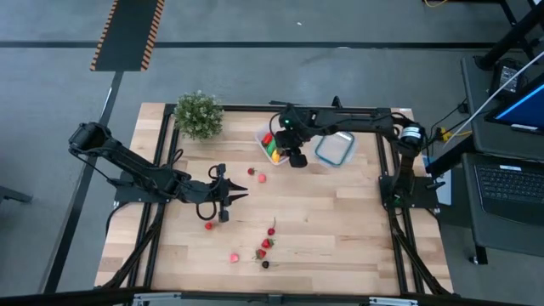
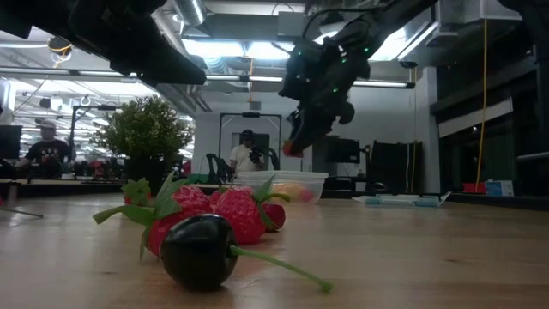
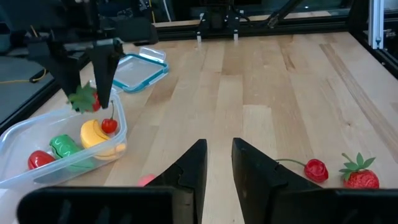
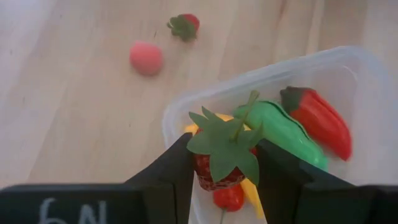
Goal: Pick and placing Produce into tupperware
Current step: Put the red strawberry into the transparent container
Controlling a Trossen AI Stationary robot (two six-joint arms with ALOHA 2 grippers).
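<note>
My right gripper [image 4: 224, 168] is shut on a toy strawberry [image 4: 219, 163] just above the near rim of the clear tupperware [image 4: 348, 68], which stands at the table's far middle [image 1: 265, 136]. A green oblong piece [image 4: 283, 127], a red pepper [image 4: 320, 121], a yellow banana [image 3: 96, 134] and a small red cherry [image 4: 229, 198] lie in the tub. More berries lie on the wood, two near the tub [image 1: 257, 175] and several toward the near edge [image 1: 265, 246]. My left gripper [image 3: 219, 155] hovers high at the table's left middle [image 1: 236, 198], open by a narrow gap and holding nothing. My right gripper pinches the strawberry's red body [image 4: 214, 177] between its two fingers, coming from above and pointing down. The green leafy cap [image 4: 224, 140] faces up toward the wrist. The berry is lifted clear, over the tub's rim [image 3: 84, 99].
A clear lid with a blue rim [image 1: 336, 149] lies right of the tub. A bushy potted plant [image 1: 200, 115] stands at the far left corner. In the low view, strawberries and a dark cherry [image 2: 199, 249] lie close in front. People sit in the room behind.
</note>
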